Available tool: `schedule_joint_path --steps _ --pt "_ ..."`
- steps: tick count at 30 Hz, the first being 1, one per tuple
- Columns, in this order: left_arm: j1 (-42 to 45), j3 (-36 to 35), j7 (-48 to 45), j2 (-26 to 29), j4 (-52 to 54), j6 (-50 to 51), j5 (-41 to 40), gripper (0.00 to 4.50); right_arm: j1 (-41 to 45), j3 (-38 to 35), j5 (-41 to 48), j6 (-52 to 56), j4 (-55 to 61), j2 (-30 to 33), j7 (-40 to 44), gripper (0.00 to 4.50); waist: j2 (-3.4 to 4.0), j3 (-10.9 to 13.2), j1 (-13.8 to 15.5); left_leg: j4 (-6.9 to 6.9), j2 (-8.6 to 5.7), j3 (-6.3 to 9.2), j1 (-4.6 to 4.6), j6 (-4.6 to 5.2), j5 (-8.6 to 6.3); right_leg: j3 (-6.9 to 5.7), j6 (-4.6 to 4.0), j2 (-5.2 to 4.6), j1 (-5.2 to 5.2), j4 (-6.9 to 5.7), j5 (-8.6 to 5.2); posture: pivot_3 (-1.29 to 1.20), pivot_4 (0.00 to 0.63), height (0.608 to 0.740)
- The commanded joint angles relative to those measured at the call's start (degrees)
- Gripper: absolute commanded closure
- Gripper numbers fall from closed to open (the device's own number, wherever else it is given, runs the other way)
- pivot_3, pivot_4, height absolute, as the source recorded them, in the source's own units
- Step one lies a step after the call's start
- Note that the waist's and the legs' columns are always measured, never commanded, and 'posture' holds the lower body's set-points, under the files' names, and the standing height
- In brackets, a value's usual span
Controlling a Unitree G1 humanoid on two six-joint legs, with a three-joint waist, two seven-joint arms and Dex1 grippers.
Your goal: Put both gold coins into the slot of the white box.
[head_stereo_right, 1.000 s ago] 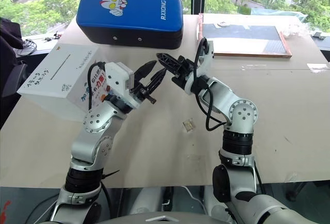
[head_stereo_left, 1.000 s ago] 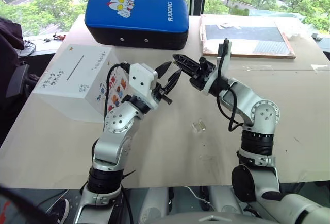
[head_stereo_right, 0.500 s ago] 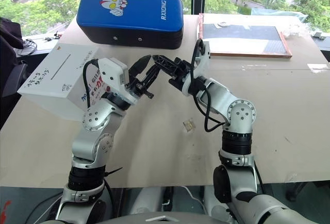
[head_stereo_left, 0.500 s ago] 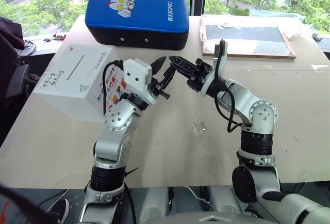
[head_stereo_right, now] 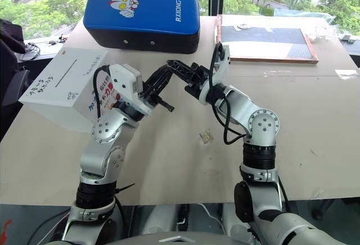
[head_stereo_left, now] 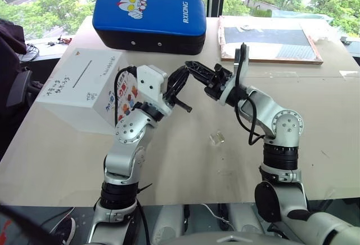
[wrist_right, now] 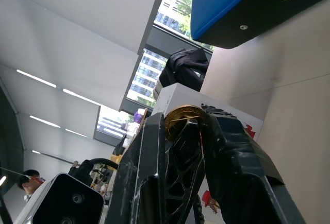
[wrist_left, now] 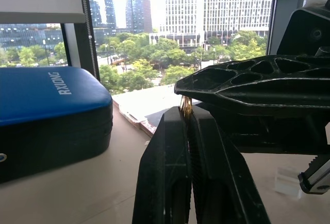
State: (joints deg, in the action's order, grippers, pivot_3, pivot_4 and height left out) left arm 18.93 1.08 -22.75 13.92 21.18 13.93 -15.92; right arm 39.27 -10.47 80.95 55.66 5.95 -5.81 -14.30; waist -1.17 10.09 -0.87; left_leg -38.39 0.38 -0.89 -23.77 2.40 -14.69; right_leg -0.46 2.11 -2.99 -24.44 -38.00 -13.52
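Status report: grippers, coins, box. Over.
Left gripper and right gripper both shut on one gold coin, mid-handover. Second coin on table. Slot on white box uncovered.

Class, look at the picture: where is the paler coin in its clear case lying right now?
The paler coin lies on the table, to the robot's right of centre, below the two raised grippers and well away from the white box.
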Motion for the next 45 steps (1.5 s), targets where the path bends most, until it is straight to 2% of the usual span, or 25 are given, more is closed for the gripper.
schedule_joint_path --steps 1,3,7,8,13,15,18,20,23,26,28,36,45 --pt "0.98 -0.3 0.28 0.48 1.27 0.27 0.16 4.5 0.55 1.57 0.59 -0.36 1.59 0.36 2.22 2.95 0.0 0.0 0.0 0.0 0.0 0.0 0.0 0.0 0.0 0.0 0.0 0.0 0.0 0.0 0.0 0.0 0.15 0.74" --pt "2.01 -1.73 0.98 1.11 1.29 1.32 -0.02 4.5 0.65 1.52 -1.0 -1.91 1.88 0.74 3.81 2.21 0.0 0.0 -0.04 0.0 0.0 0.0 0.0 0.0 0.0 0.0 0.0 0.0 0.0 0.0 0.0 0.0 0.15 0.74" --pt "4.92 -5.85 2.91 2.45 2.29 5.47 -2.25 4.5 1.6 1.36 -7.6 -7.85 2.89 2.25 9.1 0.23 0.0 0.0 -0.01 0.0 0.0 0.02 0.0 0.0 0.0 -0.01 0.0 0.03 0.0 -0.01 0.0 0.0 0.15 0.74" --pt "5.6 -6.81 3.43 2.54 2.76 6.81 -3.17 4.5 1.68 1.75 -9.47 -8.98 3.19 3.14 11.27 0.03 0.0 0.0 0.01 0.0 0.0 0.02 0.0 0.0 0.0 -0.01 0.01 0.03 0.0 -0.01 0.0 0.0 0.15 0.74" --pt "14.08 -18.61 9.93 5.43 5.25 22.19 -16.31 4.5 -1.31 10.09 -26.63 -19.09 8.63 16.39 35.22 0.03 -0.03 0.02 0.1 -0.05 -0.02 0.04 -0.07 0.01 0.0 -0.02 0.09 0.01 0.0 0.07 0.03 0.0 0.15 0.74" --pt "18.0 -23.78 11.29 10.12 4.41 28.93 -21.17 4.5 -3.22 14.34 -32.91 -23.99 9.94 21.74 45.15 0.03 -0.03 0.02 -0.06 -0.05 -0.01 0.06 -0.07 0.01 0.0 -0.04 0.12 0.03 0.0 0.09 0.04 0.0 0.15 0.74" --pt "21.41 -27.94 10.26 21.37 1.5 38.17 -23.38 4.5 -4.84 18.36 -37.8 -28.58 10.29 26.53 56.16 0.03 -0.04 0.03 -1.15 -0.01 0.04 0.07 0.01 0.0 0.0 -0.01 0.12 0.15 0.0 0.08 0.04 0.0 0.15 0.74" --pt "22.15 -28.91 9.85 26.85 0.15 42.89 -24.39 4.5 -4.93 18.9 -37.95 -29.9 9.94 26.69 60.27 0.03 -0.04 0.04 -1.54 0.03 0.07 0.09 0.05 0.0 0.0 0.0 0.12 0.2 -0.01 0.05 0.04 0.0 0.15 0.74" --pt "18.93 -25.81 7.2 37.22 1.4 49.77 -22.81 4.5 -3.54 18.0 -35.89 -28.68 9.59 25.02 62.21 0.03 -0.03 0.04 -1.61 0.05 0.13 0.12 0.11 -0.03 0.02 0.03 0.12 0.26 -0.02 0.0 0.04 0.0 0.15 0.74" --pt "16.27 -25.11 6.4 42.44 3.19 54.39 -23.11 4.5 -2.51 17.32 -34.5 -27.25 10.04 24.23 63.69 0.03 -0.03 0.05 -1.18 0.04 0.13 0.11 0.07 -0.17 0.1 0.03 0.11 0.21 -0.03 0.02 0.04 0.0 0.15 0.74" --pt "14.83 -25.43 7.1 43.97 4.06 57.18 -22.63 4.5 -1.95 17.12 -34.53 -27.14 10.14 24.09 64.55 0.03 -0.07 0.06 -0.75 0.01 0.1 0.1 0.04 -0.28 0.16 0.03 0.11 0.12 -0.03 0.04 0.04 0.0 0.15 0.74" --pt "7.33 -29.29 10.38 41.65 7.22 61.93 -19.43 4.5 -0.49 17.6 -37.81 -28.63 10.06 26.0 69.06 0.03 -0.07 0.06 0.12 0.02 0.01 0.11 0.03 -0.33 0.18 0.02 0.1 -0.09 -0.05 0.03 0.04 0.0 0.15 0.74" --pt "1.23 -33.0 9.86 39.36 8.0 60.19 -15.84 4.5 0.96 17.75 -40.97 -30.13 7.35 25.76 71.57 0.03 -0.09 0.05 0.11 0.05 0.02 0.12 0.06 -0.36 0.19 0.16 0.08 -0.23 -0.06 0.0 0.05 0.0 0.15 0.74"
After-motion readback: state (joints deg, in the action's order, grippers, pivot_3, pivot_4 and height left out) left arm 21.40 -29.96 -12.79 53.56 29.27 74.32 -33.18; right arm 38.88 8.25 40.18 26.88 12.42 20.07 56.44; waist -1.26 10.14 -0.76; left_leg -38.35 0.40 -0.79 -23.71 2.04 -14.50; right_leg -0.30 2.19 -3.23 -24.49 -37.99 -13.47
